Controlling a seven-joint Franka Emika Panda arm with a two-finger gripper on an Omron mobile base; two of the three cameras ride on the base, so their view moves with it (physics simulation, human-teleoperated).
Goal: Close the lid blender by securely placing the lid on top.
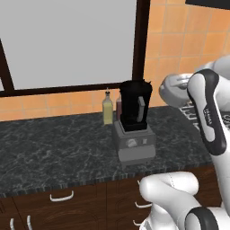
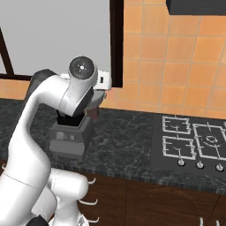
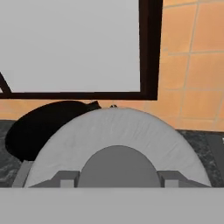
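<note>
1. While the lid (image 3: pixel 118 135) is gripped by its knob in the gripper (image 3: pixel 118 177), it is carried above the counter (image 1: pixel 54 148).
2. Placement remains: the blender (image 1: pixel 134 110) jar stands uncovered, left of the lid.

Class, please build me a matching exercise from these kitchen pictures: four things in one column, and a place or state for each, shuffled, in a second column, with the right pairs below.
Things
1. lid
2. blender
3. oil bottle
4. stove burners

Places or states
A. set into the counter, to the right in the right base view
B. standing beside the blender jar, by the wall
C. between the gripper's fingers
D. open-topped, on the dark counter

Pairs: 1-C, 2-D, 3-B, 4-A
</note>
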